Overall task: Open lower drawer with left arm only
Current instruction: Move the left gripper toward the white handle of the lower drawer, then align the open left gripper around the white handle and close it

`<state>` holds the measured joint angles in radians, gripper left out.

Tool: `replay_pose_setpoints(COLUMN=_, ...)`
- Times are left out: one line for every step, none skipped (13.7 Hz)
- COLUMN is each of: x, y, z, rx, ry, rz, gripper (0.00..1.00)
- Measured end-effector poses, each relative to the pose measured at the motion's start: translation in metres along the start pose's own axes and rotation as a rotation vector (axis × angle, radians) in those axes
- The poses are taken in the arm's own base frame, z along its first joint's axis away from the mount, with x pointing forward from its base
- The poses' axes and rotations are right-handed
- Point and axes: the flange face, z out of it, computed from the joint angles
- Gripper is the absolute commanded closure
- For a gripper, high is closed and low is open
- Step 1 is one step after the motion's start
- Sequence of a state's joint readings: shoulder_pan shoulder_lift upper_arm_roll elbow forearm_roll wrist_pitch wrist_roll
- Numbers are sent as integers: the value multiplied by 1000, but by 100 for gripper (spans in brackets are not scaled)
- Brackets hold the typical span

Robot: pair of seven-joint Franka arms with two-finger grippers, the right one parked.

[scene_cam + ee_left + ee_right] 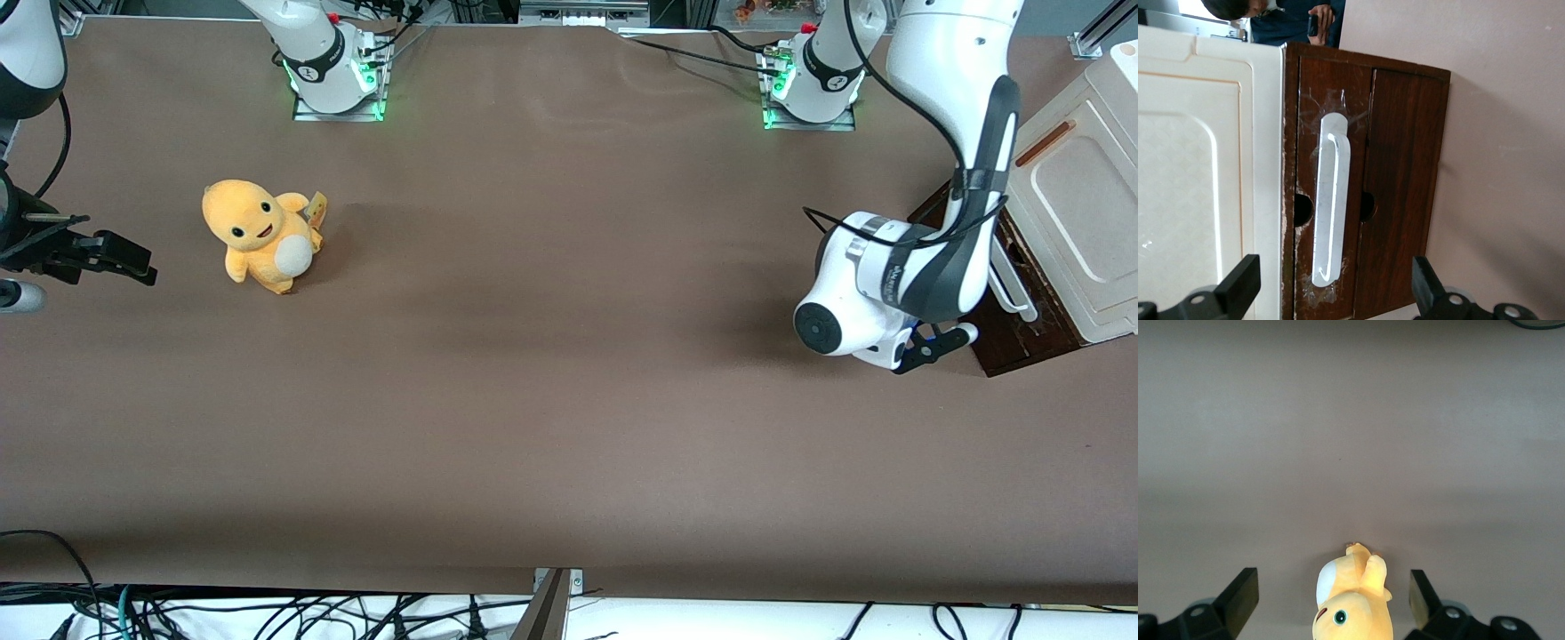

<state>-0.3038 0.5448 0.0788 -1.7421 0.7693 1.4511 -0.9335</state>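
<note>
Upper drawer [1398, 187] carries one white handle [1330, 200], tool [1331, 293] spread before it.

Your front view looks steeply down on the whole worktop [551, 400] from the operator's edge. Your left wrist view faces the lower drawer [1398, 187] closely, past the spread claw [1331, 293]; both views share that drawer front. Your right wrist view looks down closely at the plush toy [1351, 600], also seen from the front.
</note>
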Motion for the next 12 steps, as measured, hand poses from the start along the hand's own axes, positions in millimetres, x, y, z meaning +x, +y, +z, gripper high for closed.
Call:
replay_pose_setpoints(x=-3, y=6, z=4, rx=12, ry=-1, rz=6, gripper=0)
replay_pose_setpoints(x=-6, y=13, z=8, rx=32, ry=7, rz=14, gripper=0)
replay_pose_setpoints(x=-9, y=20, z=14, rx=60, ry=23, rz=20, gripper=0)
replay_pose_setpoints(x=-12, y=28, z=21, rx=93, ry=40, rz=25, gripper=0)
replay_pose_setpoints(x=-15, y=35, z=29, rx=123, ry=53, rz=32, gripper=0)
replay_pose_setpoints(x=-18, y=40, z=35, rx=140, ry=55, rz=38, gripper=0)
replay_pose_setpoints(x=-20, y=44, z=39, rx=150, ry=56, rz=41, gripper=0)
replay_pose_setpoints(x=-20, y=45, z=42, rx=161, ry=63, rz=43, gripper=0)
replay_pose_setpoints(x=-21, y=47, z=44, rx=170, ry=70, rz=46, gripper=0)
replay_pose_setpoints(x=-21, y=48, z=45, rx=177, ry=73, rz=49, gripper=0)
replay_pose_setpoints(x=-22, y=48, z=47, rx=182, ry=71, rz=51, gripper=0)
replay_pose_setpoints(x=-22, y=48, z=49, rx=187, ry=71, rz=52, gripper=0)
